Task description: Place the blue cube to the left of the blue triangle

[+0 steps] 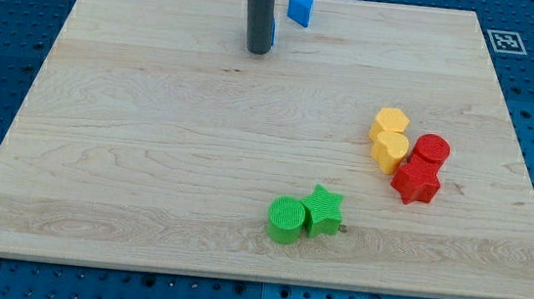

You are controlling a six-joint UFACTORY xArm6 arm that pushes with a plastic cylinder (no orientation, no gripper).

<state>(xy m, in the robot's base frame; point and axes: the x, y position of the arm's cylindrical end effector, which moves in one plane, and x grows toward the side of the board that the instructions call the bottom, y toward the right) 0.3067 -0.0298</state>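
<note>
The blue triangle (301, 9) lies near the view's top edge of the wooden board, a little right of centre. The blue cube (272, 30) is just left of and below it, almost wholly hidden behind my dark rod; only a thin blue strip shows at the rod's right side. My tip (257, 50) rests on the board, in front of the cube, at its near side, to the lower left of the triangle.
Two yellow blocks (389, 137) and two red blocks, a cylinder (432, 149) and a star (416, 182), cluster at the view's right. A green cylinder (287, 219) and a green star (322, 211) sit together near the view's bottom centre. The board (148, 158) lies on a blue pegboard.
</note>
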